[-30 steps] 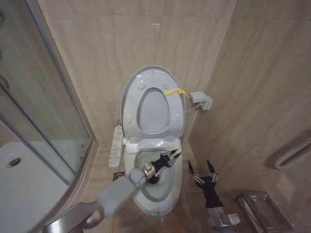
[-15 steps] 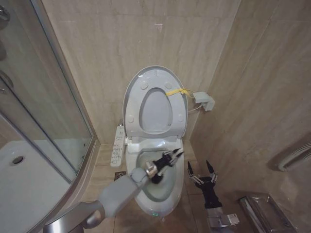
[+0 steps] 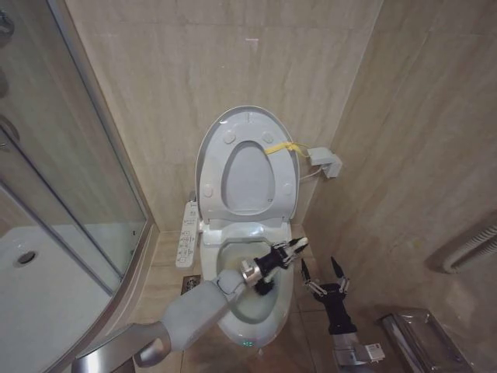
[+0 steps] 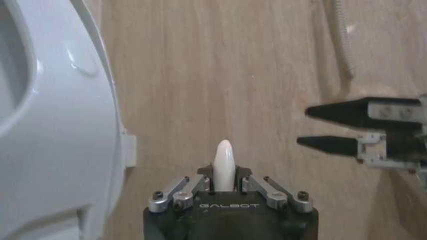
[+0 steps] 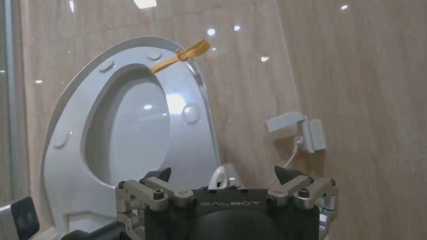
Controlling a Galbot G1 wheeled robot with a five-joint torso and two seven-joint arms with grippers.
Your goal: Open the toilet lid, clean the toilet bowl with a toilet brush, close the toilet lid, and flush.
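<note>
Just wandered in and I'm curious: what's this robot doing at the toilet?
It's cleaning it. The toilet lid stands raised against the wall. The left gripper, over the toilet bowl, is shut on the pale handle of the toilet brush, with the dark brush end down in the bowl. The right gripper waits open beside the toilet.

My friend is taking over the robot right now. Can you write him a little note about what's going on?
Left tool: shut on the toilet brush, holding it over the right side of the toilet bowl.
Right tool: open, empty, waiting beside the bowl on the right.
Toilet lid: up against the wall, seat up with it, yellow strip on the rim.
Done: lid opened, brush picked up.
Left: finish scrubbing, put the brush away, close the lid, flush.
</note>
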